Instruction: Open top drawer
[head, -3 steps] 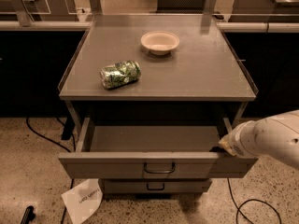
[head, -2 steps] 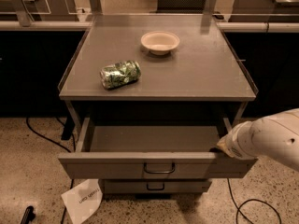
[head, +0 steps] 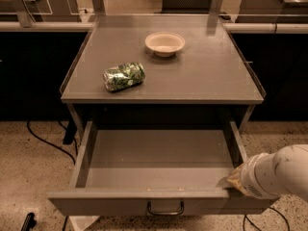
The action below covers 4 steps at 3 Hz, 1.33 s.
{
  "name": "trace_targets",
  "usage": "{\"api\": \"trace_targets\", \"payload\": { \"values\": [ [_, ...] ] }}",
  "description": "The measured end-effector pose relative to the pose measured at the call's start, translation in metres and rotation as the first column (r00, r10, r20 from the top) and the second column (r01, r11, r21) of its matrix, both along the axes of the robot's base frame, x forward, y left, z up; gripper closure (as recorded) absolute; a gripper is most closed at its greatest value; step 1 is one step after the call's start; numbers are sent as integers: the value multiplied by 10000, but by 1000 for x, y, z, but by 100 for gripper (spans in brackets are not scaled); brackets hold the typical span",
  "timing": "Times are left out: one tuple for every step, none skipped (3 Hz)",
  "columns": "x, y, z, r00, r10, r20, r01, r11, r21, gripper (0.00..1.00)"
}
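Note:
The top drawer (head: 120, 202) of the grey metal cabinet stands pulled far out, and its plain grey inside (head: 159, 155) holds nothing. Its small dark bail handle (head: 165, 210) is at the centre of the front, near the bottom of the view. My gripper (head: 234, 181), at the end of the white arm (head: 279, 173), is at the drawer's right front corner and touches the top edge of the front panel. The lower drawer is hidden under the open one.
On the cabinet top (head: 211, 76) lie a crushed green can (head: 123, 76) on its side and a white bowl (head: 164, 43). Black cables (head: 45, 141) run over the speckled floor at the left. A white scrap (head: 82, 223) lies below the drawer.
The top drawer has come further out toward the camera and now hides the lower drawer. My arm and gripper have moved down and toward the camera with its front corner.

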<state>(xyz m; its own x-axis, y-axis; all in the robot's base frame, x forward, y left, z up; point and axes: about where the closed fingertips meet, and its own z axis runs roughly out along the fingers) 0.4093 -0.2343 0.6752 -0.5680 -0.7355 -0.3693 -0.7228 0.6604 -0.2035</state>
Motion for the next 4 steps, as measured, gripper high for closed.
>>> {"api": "trace_targets", "payload": {
  "values": [
    [-2,-1,0,10000,6,6,-6,10000,30,100],
    [21,-1,12,9984,-100,549,116,9995,-288,100],
    [45,0,50,9835,-115,1804,274,9959,-859,100],
    [54,0,85,9542,-153,2988,537,9912,-1208,100]
  ]
}}
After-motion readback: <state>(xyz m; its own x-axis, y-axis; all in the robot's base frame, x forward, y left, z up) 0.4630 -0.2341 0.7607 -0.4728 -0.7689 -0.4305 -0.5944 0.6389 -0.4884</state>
